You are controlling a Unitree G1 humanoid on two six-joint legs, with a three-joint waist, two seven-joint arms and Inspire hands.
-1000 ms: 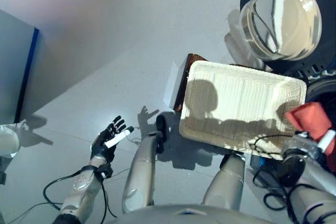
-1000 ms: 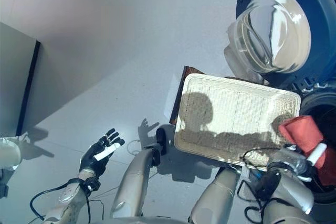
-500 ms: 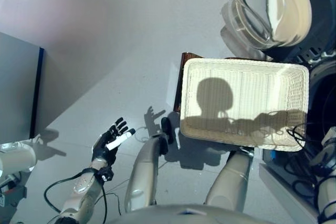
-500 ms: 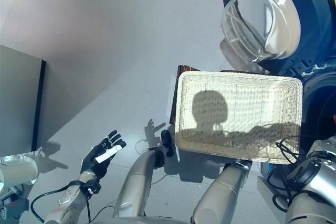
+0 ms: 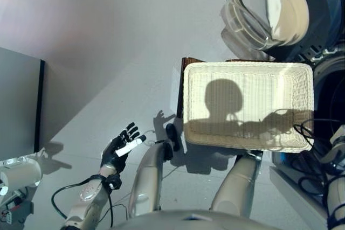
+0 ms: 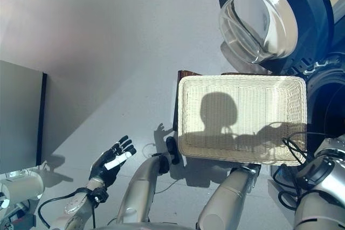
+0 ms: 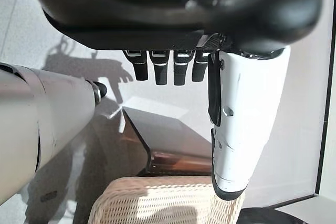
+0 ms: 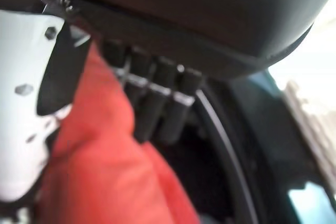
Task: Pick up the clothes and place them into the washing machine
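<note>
At about 8 o'clock in the eye views the left hand (image 5: 119,150) is held above the bare grey floor (image 5: 108,52), its fingers spread straight and nothing in it. Wide open floor is seen around it, bounded at 9 o'clock by the dark edge of a grey panel (image 5: 19,106).

At the centre, toward 3 o'clock, an empty white wicker basket (image 5: 248,106) is seen, its rim standing clear on all four sides. A brown board (image 5: 182,87) shows just beside its 9 o'clock edge and partly under it. At 1 o'clock the round glass door (image 5: 267,9) of the washing machine (image 6: 318,57) is swung open; the basket's 3 o'clock edge lies just beside the dark drum opening.

In the right wrist view the right hand (image 8: 157,98) is seen with its fingers (image 8: 144,103) and white-covered thumb closed round a red cloth (image 8: 100,171), held against the dark inside of the drum. Little free room is seen there, the curved drum rim (image 8: 226,145) passing close beside the fingers.
</note>
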